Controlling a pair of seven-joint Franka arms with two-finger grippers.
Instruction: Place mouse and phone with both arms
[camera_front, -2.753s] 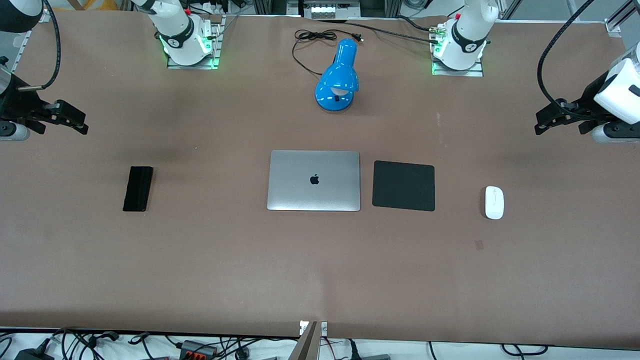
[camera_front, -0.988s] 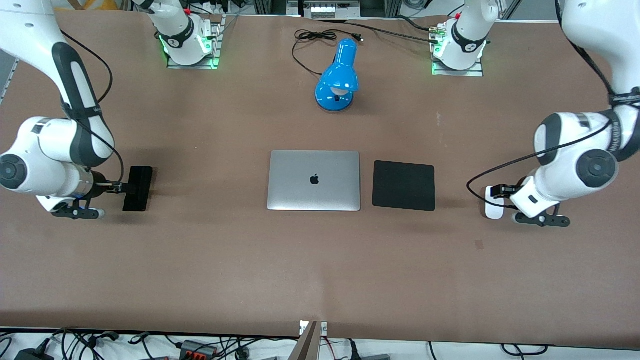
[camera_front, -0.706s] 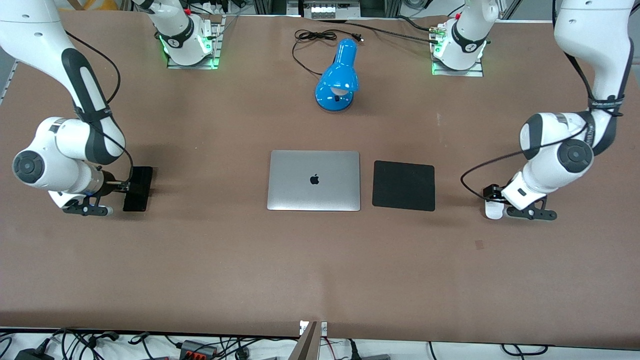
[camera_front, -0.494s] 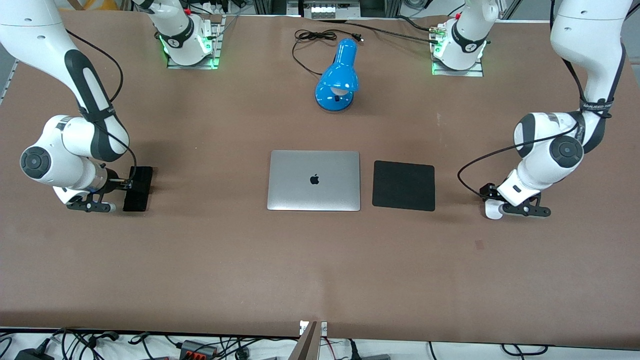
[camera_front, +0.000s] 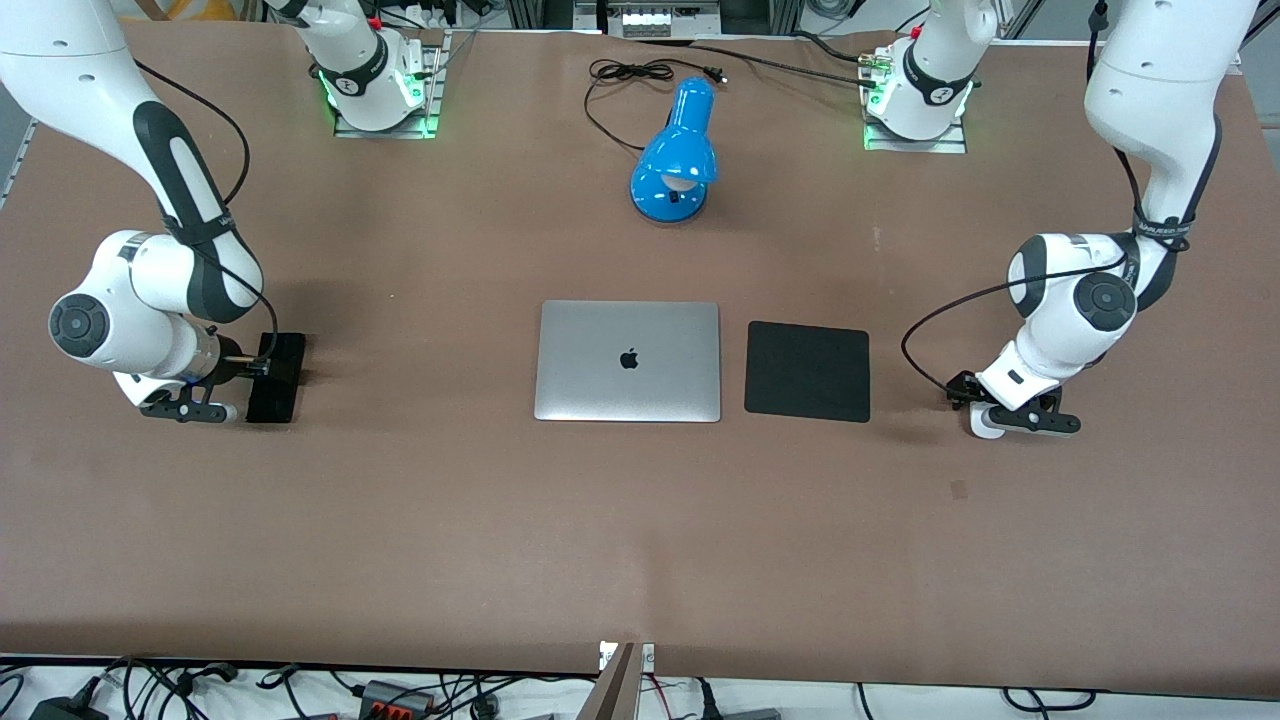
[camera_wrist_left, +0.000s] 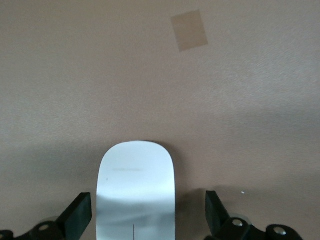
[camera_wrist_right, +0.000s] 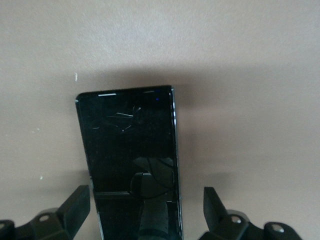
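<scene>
The small white oval mouse (camera_wrist_left: 136, 192), light and slick, lies beside the black square pad (camera_front: 807, 371) between the left gripper (camera_wrist_left: 150, 217)'s wide-spread fingers, while the slim, glossy black phone (camera_wrist_right: 131, 160), stiff and fragile, at the right arm's end, is straddled by the spread right gripper (camera_wrist_right: 147, 215); both seem best taken by their long sides.

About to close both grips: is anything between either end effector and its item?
Nothing visible. The left end effector is open astride the mouse; the right end effector is open astride the phone, bare table around each.
</scene>
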